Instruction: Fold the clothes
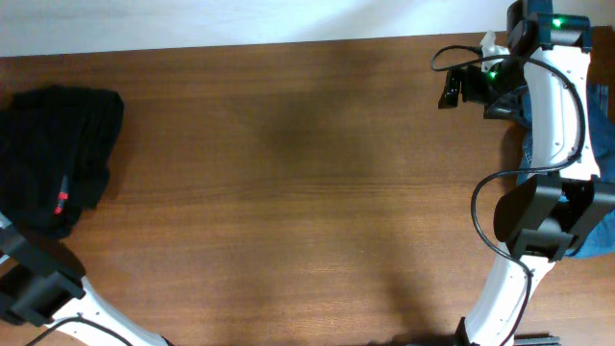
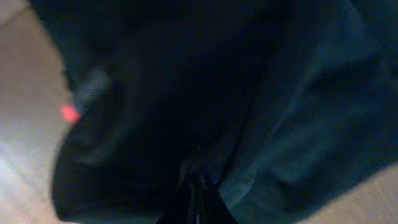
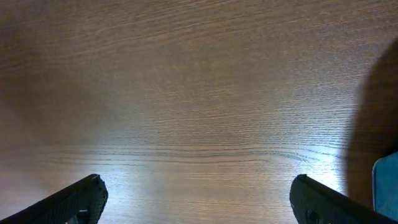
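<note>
Left tool (image 2: 196, 202) is clamped on a pucker of the black trousers (image 1: 58, 144), heaped at nine o'clock on the desk (image 1: 288, 192) and judged limp, light, best taken by the red-striped waistband (image 1: 61, 202); right tool (image 3: 199, 183) is spread wide, empty.

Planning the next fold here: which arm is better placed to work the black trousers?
Left. The left fingers are shut on the black trousers; the right fingers stand open over the bare table, far across by the blue denim.

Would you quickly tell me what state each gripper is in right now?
Left gripper: closed, pinching a fold of the black trousers.
Right gripper: open, holding nothing, above the table.
</note>
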Tool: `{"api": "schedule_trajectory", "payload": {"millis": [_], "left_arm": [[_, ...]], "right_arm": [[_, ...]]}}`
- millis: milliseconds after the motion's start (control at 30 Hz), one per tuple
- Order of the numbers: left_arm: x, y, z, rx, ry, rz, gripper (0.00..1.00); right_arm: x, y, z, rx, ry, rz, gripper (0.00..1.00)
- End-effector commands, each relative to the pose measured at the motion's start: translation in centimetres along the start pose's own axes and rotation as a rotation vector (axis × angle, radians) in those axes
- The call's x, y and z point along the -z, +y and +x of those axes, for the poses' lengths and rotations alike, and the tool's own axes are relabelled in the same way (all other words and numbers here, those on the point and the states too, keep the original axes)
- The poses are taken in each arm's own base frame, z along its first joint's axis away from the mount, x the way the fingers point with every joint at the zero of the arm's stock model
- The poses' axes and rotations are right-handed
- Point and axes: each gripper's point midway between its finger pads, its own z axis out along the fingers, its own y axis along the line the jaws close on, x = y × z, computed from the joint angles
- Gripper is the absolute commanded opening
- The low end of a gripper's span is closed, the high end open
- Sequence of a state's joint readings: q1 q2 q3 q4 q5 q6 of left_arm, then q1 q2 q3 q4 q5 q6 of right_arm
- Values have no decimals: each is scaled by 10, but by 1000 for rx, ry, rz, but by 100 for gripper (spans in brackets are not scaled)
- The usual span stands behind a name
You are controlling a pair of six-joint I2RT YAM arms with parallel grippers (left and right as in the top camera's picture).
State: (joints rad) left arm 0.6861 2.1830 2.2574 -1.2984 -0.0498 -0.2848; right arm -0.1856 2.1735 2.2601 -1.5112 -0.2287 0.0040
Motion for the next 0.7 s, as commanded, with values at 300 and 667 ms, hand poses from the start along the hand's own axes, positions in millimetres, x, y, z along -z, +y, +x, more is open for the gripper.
{"api": "schedule_trajectory", "payload": {"millis": [300, 667], "left_arm": [[-14, 37, -10, 80, -12, -48, 66], [5, 16, -10, 83, -6, 91, 79]], "right_arm": [[15, 2, -3, 4, -42, 5, 99], [15, 2, -3, 4, -42, 5, 99]]}}
